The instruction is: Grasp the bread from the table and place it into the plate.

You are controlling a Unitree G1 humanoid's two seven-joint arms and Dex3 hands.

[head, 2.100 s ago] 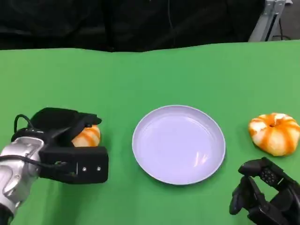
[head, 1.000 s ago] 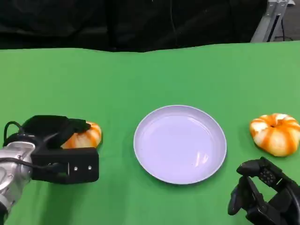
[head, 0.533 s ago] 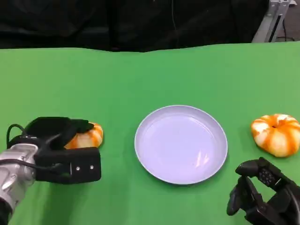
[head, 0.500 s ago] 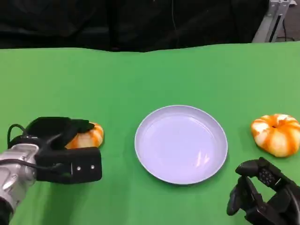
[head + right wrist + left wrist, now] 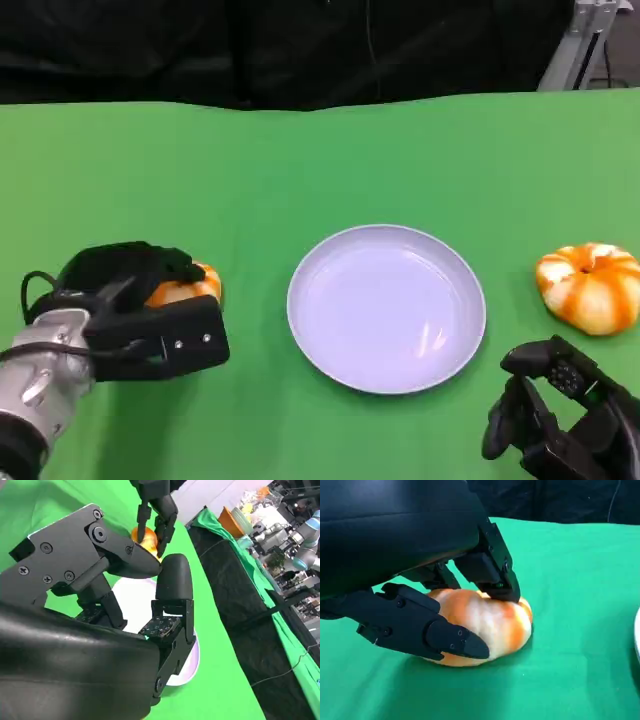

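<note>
Grasping step. The left hand (image 5: pixel 135 300) closes around the round orange-and-white glazed bread (image 5: pixel 482 625), which sits on the green table cloth (image 5: pixel 320 160) left of the round pale lilac plate (image 5: pixel 386 306), well apart from it; fingers (image 5: pixel 492 570) press its top and side. Next, judged: lift and carry it rightward over the plate, then release. A second orange-and-white bread (image 5: pixel 590 287) lies right of the plate. The right hand (image 5: pixel 560 420) rests near the plate, fingers curled, holding nothing.
</note>
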